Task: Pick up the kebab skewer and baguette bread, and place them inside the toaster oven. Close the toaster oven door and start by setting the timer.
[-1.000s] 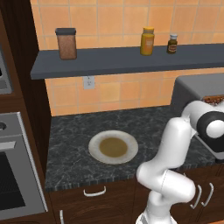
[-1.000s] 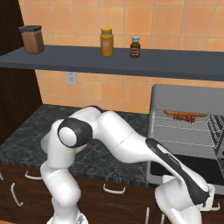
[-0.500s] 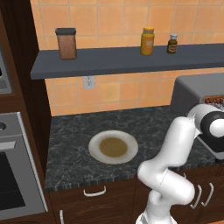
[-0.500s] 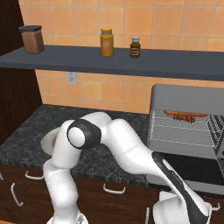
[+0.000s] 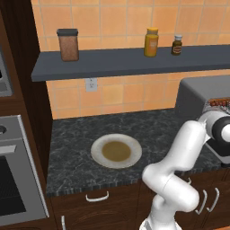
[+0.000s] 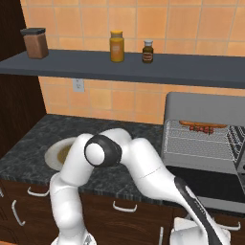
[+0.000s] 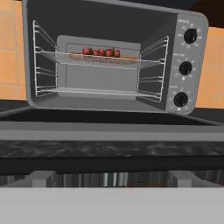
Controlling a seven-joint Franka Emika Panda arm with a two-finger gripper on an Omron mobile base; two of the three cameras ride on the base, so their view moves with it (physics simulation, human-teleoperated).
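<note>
The oven (image 7: 109, 65) fills the upper half of the hand view, its door (image 7: 109, 131) dropped open and lying flat as a dark band across the middle of the frame. On the upper wire rack (image 7: 100, 59) lie the skewer (image 7: 101, 52), a row of red chunks, and the baguette (image 7: 124, 57), whose orange-brown length shows just beneath and to the right of it (the two overlap, so their ends are hard to tell apart). Three dark knobs (image 7: 185, 68) run down the right panel.

In the right base view the oven sits at the right edge, with skewer and baguette at upper right on the rack, and the arm (image 6: 143, 167) bends down toward the lower right corner.

The gripper's fingers (image 7: 41, 178) rise at the bottom of the hand view, set wide apart and holding nothing.

A plate (image 5: 116, 151) rests on the counter (image 5: 72, 139) at centre left of the left base view.
</note>
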